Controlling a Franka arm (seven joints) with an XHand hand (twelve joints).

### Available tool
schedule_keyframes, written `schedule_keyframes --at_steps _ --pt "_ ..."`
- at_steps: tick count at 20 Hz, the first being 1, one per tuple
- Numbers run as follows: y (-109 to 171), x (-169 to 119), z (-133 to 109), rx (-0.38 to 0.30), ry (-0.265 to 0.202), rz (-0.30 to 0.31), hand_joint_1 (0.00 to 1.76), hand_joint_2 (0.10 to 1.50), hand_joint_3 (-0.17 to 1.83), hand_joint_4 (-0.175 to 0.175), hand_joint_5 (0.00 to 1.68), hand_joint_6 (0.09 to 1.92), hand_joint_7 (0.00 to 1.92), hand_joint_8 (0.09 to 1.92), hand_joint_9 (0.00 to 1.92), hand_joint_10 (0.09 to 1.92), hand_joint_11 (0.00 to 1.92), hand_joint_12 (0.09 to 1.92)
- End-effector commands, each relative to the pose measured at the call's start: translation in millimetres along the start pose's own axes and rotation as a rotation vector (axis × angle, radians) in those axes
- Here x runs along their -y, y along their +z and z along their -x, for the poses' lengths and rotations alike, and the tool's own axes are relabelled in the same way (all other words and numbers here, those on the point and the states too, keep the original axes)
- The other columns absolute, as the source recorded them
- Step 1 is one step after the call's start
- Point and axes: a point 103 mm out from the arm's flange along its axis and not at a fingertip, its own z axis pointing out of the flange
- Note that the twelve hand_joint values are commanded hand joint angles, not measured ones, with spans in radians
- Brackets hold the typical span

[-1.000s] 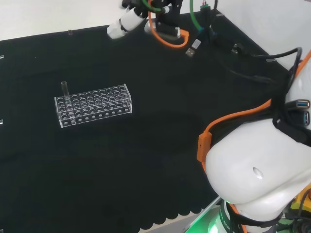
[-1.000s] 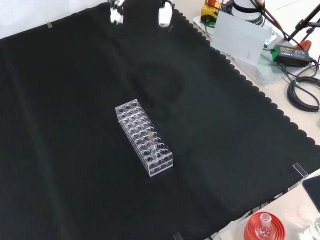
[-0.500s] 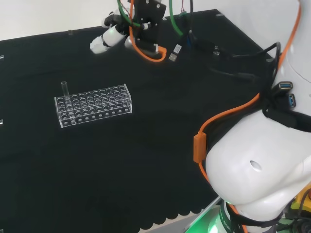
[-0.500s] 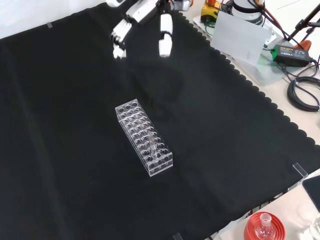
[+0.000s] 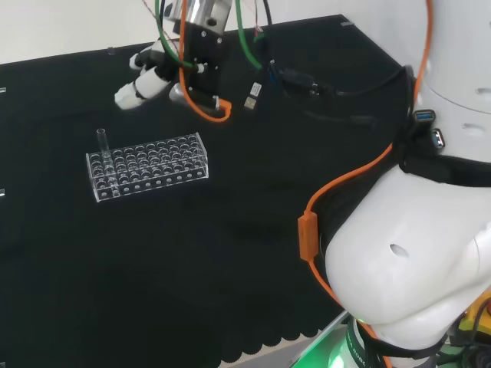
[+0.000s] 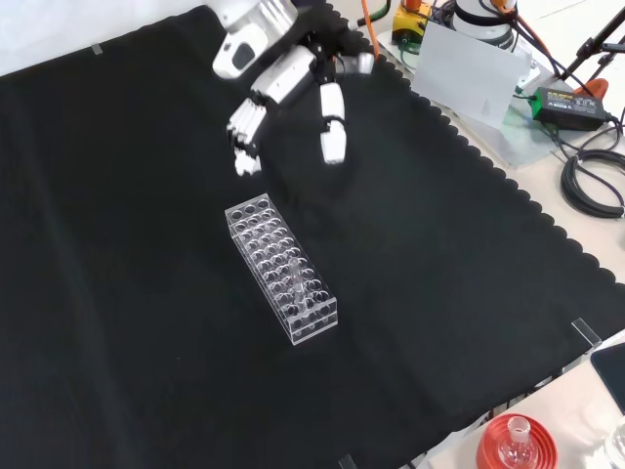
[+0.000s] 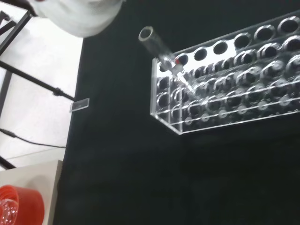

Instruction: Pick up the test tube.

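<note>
fingers (image 6: 331,122) of the hand (image 6: 283,73) reach out nearly straight and spread, released, with nothing between them. in the front view the hand hangs over the black cloth (image 6: 117,293) at about 12 o'clock from the clear rack (image 6: 281,270), apart from it, fingertips pointing down toward the rack's far end. in the head view the hand (image 5: 157,73) sits at about 12 o'clock from the rack (image 5: 147,165), a little above it in the picture, with orange and green cables looping by the wrist.

the test tube (image 5: 103,149) stands upright in a hole near the rack's left end in the head view, at 9 o'clock from the rack's middle, its open mouth rising above the rack's top. in the front view the test tube (image 6: 295,277) stands toward the rack's near end, at about 5 o'clock from the rack's middle. in the wrist view the test tube (image 7: 159,47) pokes out of a hole one in from the rack's end, open rim clearly seen.

a red ribbed stand (image 6: 517,445) holding a small flask sits off the cloth on the table at 5 o'clock in the front view, well apart from the rack.
</note>
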Motion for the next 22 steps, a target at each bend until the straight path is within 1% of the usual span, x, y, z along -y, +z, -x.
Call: schedule_keyframes --at_steps 1,5,8,11,13,15,19,22 --pt "38 -27 -11 -0.019 -0.065 -0.009 0.87 0.73 0.36 -0.013 0.31 0.09 0.26 0.78 0.19 0.95 0.00 1.42" --pt "58 -40 -8 -0.013 -0.083 -0.033 0.89 0.72 0.39 -0.015 0.33 0.09 0.30 0.78 0.22 0.94 0.00 1.45" --pt "69 -49 -7 0.007 -0.092 -0.046 0.91 0.71 0.41 -0.020 0.37 0.09 0.36 0.78 0.26 0.94 0.00 1.49" --pt "76 -59 -4 0.030 -0.095 -0.051 0.94 0.69 0.43 -0.026 0.40 0.10 0.42 0.78 0.31 0.93 0.00 1.53" --pt "79 -68 -4 0.044 -0.088 -0.057 0.96 0.67 0.46 -0.030 0.43 0.13 0.45 0.77 0.34 0.92 0.00 1.54" --pt "82 -76 -7 0.048 -0.082 -0.058 0.98 0.65 0.51 -0.032 0.42 0.25 0.48 0.76 0.37 0.90 0.00 1.56" --pt "85 -88 -12 0.052 -0.088 -0.053 1.02 0.61 0.59 -0.039 0.37 0.58 0.55 0.76 0.41 0.89 0.00 1.58" --pt "86 -94 -16 0.072 -0.092 -0.056 1.04 0.60 0.62 -0.048 0.39 0.72 0.61 0.76 0.45 0.89 0.04 1.58"
